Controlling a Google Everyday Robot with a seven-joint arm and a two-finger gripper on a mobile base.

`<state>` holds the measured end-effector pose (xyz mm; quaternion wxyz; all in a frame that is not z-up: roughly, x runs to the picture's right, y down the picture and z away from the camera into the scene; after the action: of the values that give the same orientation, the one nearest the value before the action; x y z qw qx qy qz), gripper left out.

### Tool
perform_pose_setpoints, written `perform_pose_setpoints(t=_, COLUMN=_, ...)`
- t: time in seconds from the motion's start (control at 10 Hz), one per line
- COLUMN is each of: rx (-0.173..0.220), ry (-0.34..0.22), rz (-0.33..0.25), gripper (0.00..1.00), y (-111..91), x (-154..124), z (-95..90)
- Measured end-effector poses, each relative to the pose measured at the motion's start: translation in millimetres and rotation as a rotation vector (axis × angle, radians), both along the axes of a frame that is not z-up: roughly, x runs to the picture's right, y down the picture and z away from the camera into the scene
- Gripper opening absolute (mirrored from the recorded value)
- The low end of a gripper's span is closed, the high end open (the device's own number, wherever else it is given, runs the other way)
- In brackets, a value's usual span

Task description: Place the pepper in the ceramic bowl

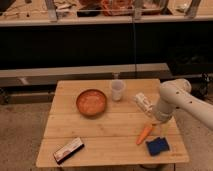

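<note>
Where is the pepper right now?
In the camera view, the pepper lies at the table's right front, just left of the blue sponge, beneath the end effector.

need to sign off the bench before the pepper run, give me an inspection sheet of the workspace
surface: wooden table, things spread apart on it
job's things: pepper lying on the table at right front, not held; bowl left of centre, upright, nothing seen inside
clutter: cup right of the bowl; blue sponge beside the pepper; small box front left
grippers: gripper open, just above the pepper's upper end, holding nothing
cables: thin vertical line behind the table, maybe a cord
surroundings: cluttered shelf behind the table; speckled floor
</note>
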<state>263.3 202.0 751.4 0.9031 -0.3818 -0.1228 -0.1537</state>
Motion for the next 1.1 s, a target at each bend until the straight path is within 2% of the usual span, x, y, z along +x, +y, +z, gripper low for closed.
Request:
perform_pose_setpoints(t=0.2, rx=0.021, ry=-0.085, rz=-0.073, gripper=0.8, y=13.2, x=-1.2, z=10.9)
perform_pose_setpoints(t=0.5, rx=0.059, ry=-0.172, rz=-0.146, gripper=0.8, y=36.0, x=-0.1, z=35.5)
perform_pose_setpoints(t=0.7, rx=0.065, ry=-0.182, rz=-0.16, gripper=0.8, y=38.4, x=-0.5, z=41.7)
perform_pose_setpoints(t=1.0, rx=0.07, ry=-0.183, rz=-0.17, gripper=0.66, y=35.9, x=-1.5, z=49.9)
perform_pose_setpoints(t=1.1, rx=0.062, ry=-0.182, rz=-0.173, gripper=0.66, y=35.8, x=-0.8, z=55.1)
